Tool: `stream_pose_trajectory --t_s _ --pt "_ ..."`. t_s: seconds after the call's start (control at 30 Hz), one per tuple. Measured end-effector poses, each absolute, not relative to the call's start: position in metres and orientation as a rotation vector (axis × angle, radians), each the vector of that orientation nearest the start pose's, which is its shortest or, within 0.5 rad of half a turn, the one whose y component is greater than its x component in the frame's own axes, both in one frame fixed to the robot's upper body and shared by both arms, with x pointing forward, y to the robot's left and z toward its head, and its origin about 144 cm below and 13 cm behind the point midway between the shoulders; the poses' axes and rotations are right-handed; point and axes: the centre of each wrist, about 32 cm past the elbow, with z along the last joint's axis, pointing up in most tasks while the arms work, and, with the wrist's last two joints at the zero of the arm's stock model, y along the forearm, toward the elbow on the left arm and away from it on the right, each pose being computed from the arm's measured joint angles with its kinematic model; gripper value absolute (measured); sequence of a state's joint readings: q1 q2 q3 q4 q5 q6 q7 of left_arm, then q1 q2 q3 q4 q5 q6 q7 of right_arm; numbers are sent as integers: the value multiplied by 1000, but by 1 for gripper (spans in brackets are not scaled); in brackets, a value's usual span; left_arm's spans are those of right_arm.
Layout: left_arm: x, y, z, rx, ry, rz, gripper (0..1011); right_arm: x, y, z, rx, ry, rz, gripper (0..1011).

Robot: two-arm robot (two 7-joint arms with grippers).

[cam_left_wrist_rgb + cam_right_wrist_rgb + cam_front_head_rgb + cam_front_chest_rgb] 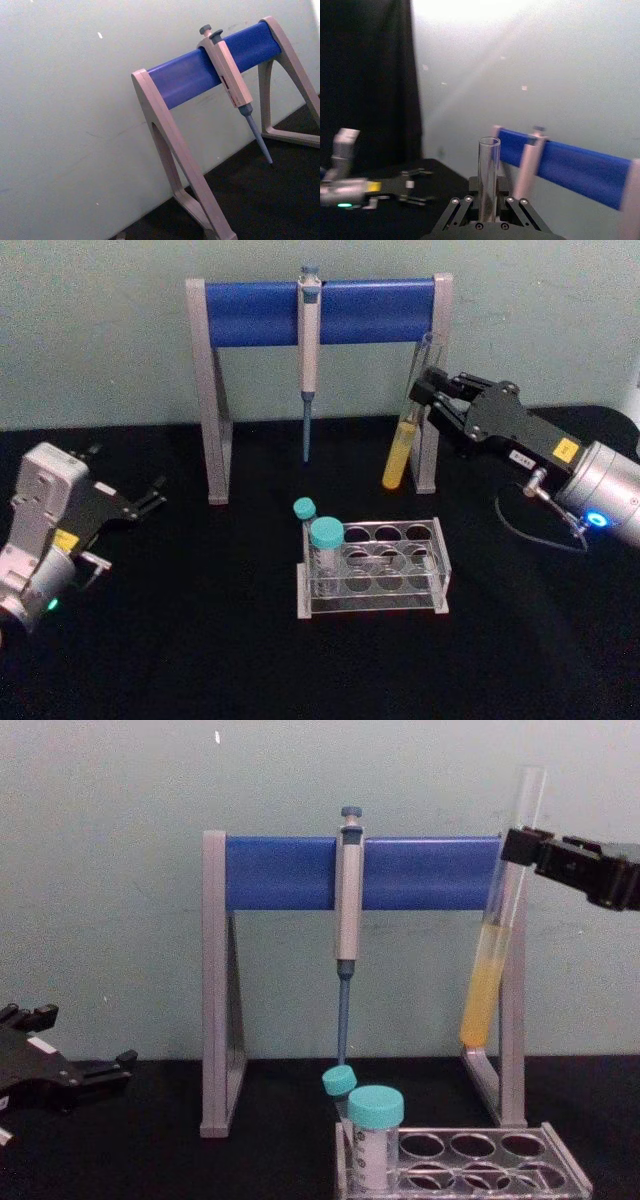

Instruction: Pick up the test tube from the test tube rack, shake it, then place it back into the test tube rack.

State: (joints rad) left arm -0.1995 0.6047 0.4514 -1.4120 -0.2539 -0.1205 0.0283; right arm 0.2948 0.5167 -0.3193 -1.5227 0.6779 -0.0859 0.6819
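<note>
Nearest to me, low on the black table [180, 650], sits the rack [372, 604]: clear plastic, rows of round holes, two teal-capped vials [326, 535] at its left end, the other holes free.

Finding one: my right pincer [424, 395] is clamped on the tube [399, 455] in its upper part, above the liquid. The tube hangs clear of the table, beyond the rack and to its right, in front of the right leg of the stand [270, 310].

Finding two: the tube's long axis is near upright but tilted, open mouth leaning to my right, rounded end down and to the left. Glass is thin, clear and smooth, with yellow liquid in roughly the lower half.

Finding three: from the pincer, the rack lies nearer me, to the left and lower. In my judgement the return calls for squaring the tube to vertical over a free hole before descent; smooth glass and an open mouth warrant care.

My left pincer [155, 495] rests spread at the table's left, well apart from both. The pipette [309, 360] hangs on the stand, uninvolved.
</note>
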Motion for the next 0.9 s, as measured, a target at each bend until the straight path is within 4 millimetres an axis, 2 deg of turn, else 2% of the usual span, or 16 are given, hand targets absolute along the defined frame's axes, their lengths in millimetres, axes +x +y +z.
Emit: stream_pose_trajectory --t_s 0.17,0.37,0.63,0.9 --pt "489 310 1140 304 -285 1248 1001 521 -301 1225 192 -45 -535 211" --pt "489 310 1140 304 -285 1248 1001 514 -324 1228 142 -44 -460 211" --pt "489 310 1140 304 -285 1248 1001 507 -350 1232 53 -111 -566 211" --pt "489 310 1140 304 -285 1248 1001 511 -345 1231 70 -169 -686 211"
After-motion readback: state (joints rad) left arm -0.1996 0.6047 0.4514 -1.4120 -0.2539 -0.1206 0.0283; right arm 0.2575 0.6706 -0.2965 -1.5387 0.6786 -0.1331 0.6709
